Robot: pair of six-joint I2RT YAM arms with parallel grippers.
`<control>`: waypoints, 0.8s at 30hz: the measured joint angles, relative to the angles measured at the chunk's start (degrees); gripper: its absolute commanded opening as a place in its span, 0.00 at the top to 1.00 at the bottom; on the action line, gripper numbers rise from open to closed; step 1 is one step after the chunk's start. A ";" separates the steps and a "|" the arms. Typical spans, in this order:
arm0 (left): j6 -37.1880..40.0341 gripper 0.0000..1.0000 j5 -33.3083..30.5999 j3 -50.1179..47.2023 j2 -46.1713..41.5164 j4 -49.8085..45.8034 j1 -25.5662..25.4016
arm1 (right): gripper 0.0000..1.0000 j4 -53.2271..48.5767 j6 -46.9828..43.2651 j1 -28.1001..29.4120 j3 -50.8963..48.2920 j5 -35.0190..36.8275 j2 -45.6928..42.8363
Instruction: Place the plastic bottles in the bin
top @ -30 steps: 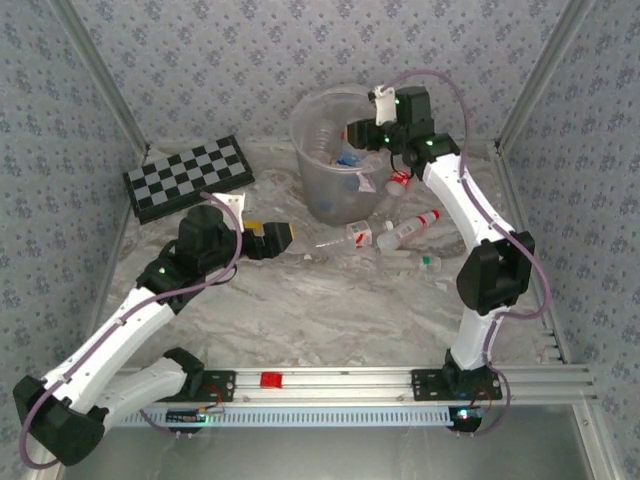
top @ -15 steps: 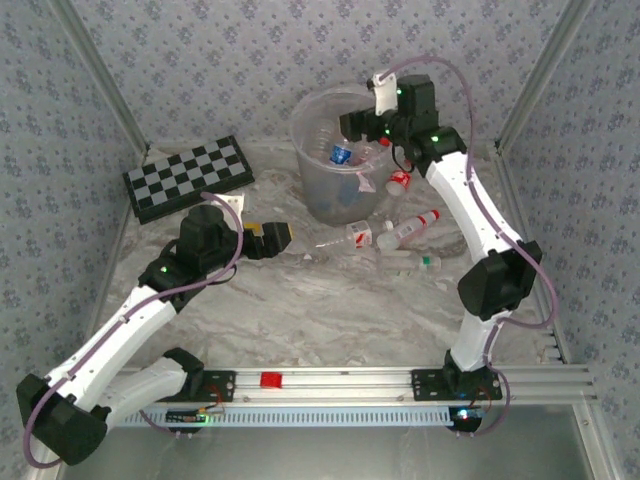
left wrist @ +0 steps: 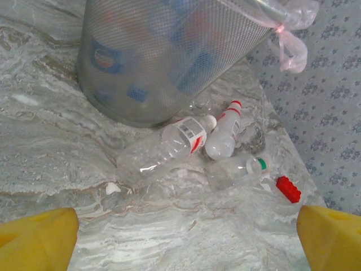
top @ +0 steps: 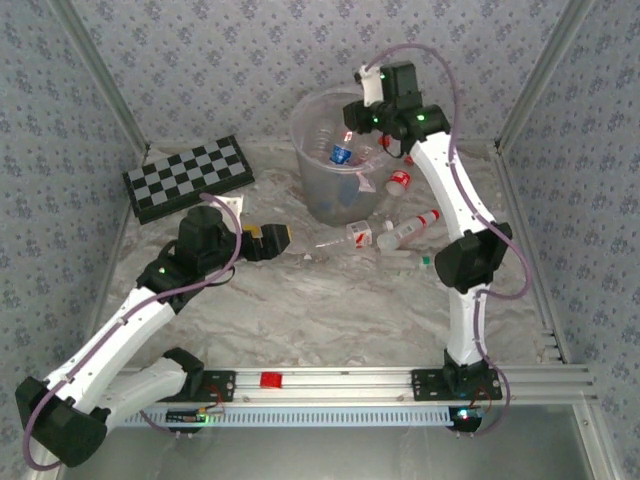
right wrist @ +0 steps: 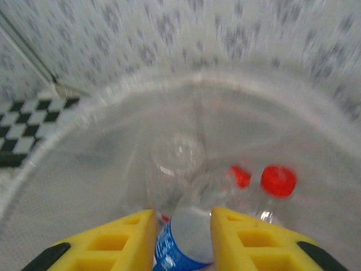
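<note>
Over the last second the right arm has straightened and drawn its wrist up and back above the bin, while the blue-labelled bottle has kept its place inside, so I judge that one delivered.

Nearest me, the left gripper hangs well above the table with its yellow fingers spread wide and nothing between them, facing the leftover pile. 3 bottles lie there, huddled and touching: a red-labelled bottle closest to that gripper, a red-capped bottle against its far end, and a green-capped bottle just beside both. A small red block sits near the green cap. 1 more bottle, the side bottle, rests against the bin's right wall.

Further back, the right gripper hovers over the bin's mouth, fingers drawn close together. The blue label shows through the slit between them, but it looks to lie below, not pinched. 2 red caps show deeper in. A chessboard lies well off to the left.

To finish this step cleanly, the right arm should rise straight clear of the rim and loose liner before swinging away. The next grab should take the red-labelled bottle across its middle, since nudging it would roll its neighbours.
</note>
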 measured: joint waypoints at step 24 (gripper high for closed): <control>9.49 0.00 -0.87 -1.03 11.28 0.17 -5.70 | 0.23 2.25 4.61 -0.50 -15.28 -0.50 -17.33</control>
